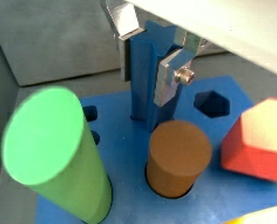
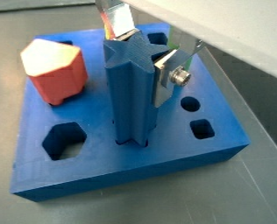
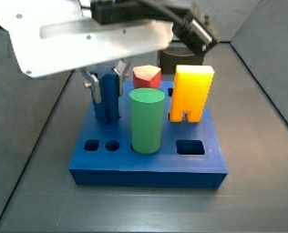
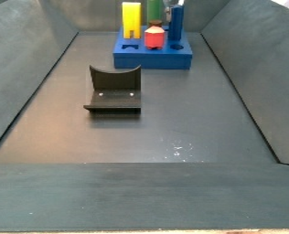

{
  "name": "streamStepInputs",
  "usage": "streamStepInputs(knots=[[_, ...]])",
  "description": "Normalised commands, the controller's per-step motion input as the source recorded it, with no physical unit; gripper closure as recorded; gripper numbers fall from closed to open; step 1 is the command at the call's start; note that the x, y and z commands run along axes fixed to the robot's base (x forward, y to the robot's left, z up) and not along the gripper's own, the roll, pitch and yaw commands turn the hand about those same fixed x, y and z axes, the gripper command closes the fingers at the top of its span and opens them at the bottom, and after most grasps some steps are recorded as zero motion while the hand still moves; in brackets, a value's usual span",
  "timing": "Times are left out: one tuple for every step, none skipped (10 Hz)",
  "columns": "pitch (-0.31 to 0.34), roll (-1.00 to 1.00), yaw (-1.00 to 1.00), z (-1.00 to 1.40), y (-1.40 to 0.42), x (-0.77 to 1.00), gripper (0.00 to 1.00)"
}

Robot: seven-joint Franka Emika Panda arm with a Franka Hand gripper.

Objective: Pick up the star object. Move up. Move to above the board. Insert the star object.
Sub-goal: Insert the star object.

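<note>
The star object is a tall dark blue prism that stands upright with its lower end in a hole of the blue board. My gripper is shut on its upper part, one silver finger against each side. Both wrist views show this; in the second one the gripper holds the star object in a hole of the board. In a side view the star object stands at the board's left edge under the gripper. In the far side view the gripper is above the board.
A green cylinder, a yellow block, a red pentagonal piece and a brown cylinder stand in the board. Open holes show near the star. The fixture stands mid-floor. Grey walls enclose the floor.
</note>
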Motion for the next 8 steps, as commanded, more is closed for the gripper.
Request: streamStepInputs(knots=[[-0.147, 0.00, 0.00, -0.54, 0.00, 0.00, 1.00], [-0.207, 0.03, 0.00, -0.79, -0.07, -0.03, 1.00], [-0.157, 0.07, 0.00, -0.78, -0.15, -0.03, 1.00], [-0.124, 0.05, 0.00, -0.67, -0.14, 0.00, 1.00], [-0.170, 0.10, 0.08, -0.64, -0.32, -0.04, 1.00], [-0.193, -0.01, 0.05, -0.20, -0.01, -0.08, 1.00], [-0.054, 0.00, 0.00, 0.00, 0.00, -0.04, 1.00], [0.000, 0.00, 0.00, 0.00, 0.00, 0.00, 1.00]])
